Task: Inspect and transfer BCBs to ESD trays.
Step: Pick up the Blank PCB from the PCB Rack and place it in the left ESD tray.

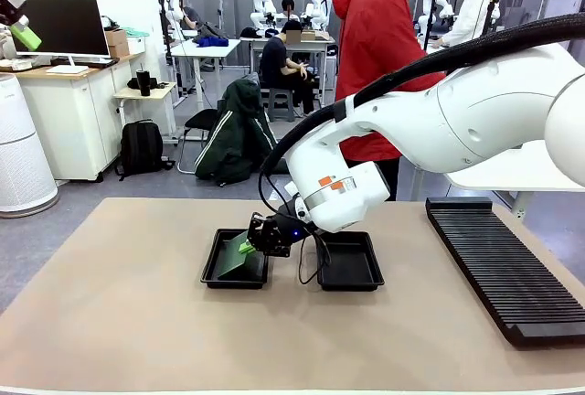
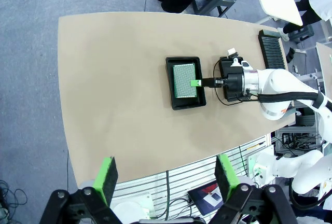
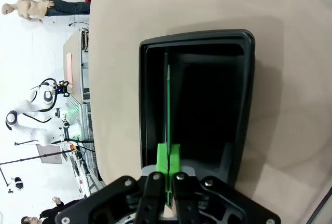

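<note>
One BCB (image 1: 236, 265) is clamped by right gripper (image 1: 247, 247) (left gripper (image 2: 166, 175) agape, empty) | tilted, it may be snagged on ESD tray (image 1: 208, 272) rim

Grey floor (image 1: 91, 208), white desks (image 1: 208, 48), monitor (image 1: 66, 26)

rack (image 1: 505, 267): table (image 1: 137, 322) right (black, ribbed) | person (image 1: 375, 38): far side, red jacket
</note>
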`<action>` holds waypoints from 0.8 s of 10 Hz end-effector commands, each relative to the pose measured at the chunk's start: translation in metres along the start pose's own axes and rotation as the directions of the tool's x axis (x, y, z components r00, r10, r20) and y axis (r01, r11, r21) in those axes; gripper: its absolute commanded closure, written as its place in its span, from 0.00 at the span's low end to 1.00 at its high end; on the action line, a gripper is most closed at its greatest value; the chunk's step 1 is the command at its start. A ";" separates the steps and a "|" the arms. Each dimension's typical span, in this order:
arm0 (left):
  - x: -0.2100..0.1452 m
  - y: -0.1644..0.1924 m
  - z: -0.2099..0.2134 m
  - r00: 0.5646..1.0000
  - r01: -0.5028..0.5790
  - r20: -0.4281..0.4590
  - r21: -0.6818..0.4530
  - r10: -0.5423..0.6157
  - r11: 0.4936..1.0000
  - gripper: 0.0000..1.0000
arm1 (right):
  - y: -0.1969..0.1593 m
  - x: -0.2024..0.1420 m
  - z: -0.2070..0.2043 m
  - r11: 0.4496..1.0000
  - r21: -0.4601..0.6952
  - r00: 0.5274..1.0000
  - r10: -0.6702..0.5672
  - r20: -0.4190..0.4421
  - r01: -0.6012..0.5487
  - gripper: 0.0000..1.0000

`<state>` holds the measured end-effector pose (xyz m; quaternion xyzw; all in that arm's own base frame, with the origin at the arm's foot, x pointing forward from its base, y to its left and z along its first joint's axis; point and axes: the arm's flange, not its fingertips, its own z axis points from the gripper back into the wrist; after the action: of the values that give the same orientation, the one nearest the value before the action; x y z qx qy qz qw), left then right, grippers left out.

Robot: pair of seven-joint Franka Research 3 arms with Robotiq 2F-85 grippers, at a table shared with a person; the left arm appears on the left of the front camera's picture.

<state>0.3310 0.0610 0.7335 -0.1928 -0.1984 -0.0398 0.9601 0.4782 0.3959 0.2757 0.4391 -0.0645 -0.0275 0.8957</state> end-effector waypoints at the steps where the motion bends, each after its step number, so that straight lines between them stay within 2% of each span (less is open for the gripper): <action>1: 0.000 0.001 0.000 1.000 0.000 0.000 0.010 0.000 1.000 0.00 | 0.000 0.000 0.000 1.000 0.000 1.000 0.000 0.000 0.000 0.99; 3: 0.000 0.001 0.000 1.000 0.000 0.000 0.010 0.000 1.000 0.00 | 0.005 0.001 -0.001 0.999 -0.033 1.000 -0.030 -0.001 0.030 0.99; 4: 0.000 0.001 0.000 1.000 0.000 0.000 0.010 0.000 1.000 0.00 | 0.006 0.002 -0.001 0.999 -0.042 0.999 -0.034 -0.004 0.034 0.94; 5: 0.000 0.001 0.000 1.000 0.000 0.000 0.010 0.000 1.000 0.00 | 0.007 0.002 -0.001 0.998 -0.049 0.999 -0.039 0.000 0.039 0.93; 6: 0.000 0.001 0.000 1.000 0.000 0.000 0.010 0.000 1.000 0.00 | 0.008 0.003 -0.001 0.996 -0.068 0.999 -0.051 -0.001 0.051 0.86; 7: 0.000 0.001 0.000 1.000 0.000 0.000 0.010 0.000 1.000 0.00 | 0.009 0.002 0.000 0.995 -0.085 0.999 -0.050 -0.001 0.049 0.85; 8: 0.000 0.001 0.000 1.000 0.000 0.000 0.010 0.000 1.000 0.00 | 0.011 0.002 0.001 0.994 -0.097 0.999 -0.048 -0.002 0.047 0.79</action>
<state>0.3310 0.0610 0.7335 -0.1928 -0.1984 -0.0398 0.9601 0.4803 0.3975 0.2784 0.4175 -0.0485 -0.0409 0.9065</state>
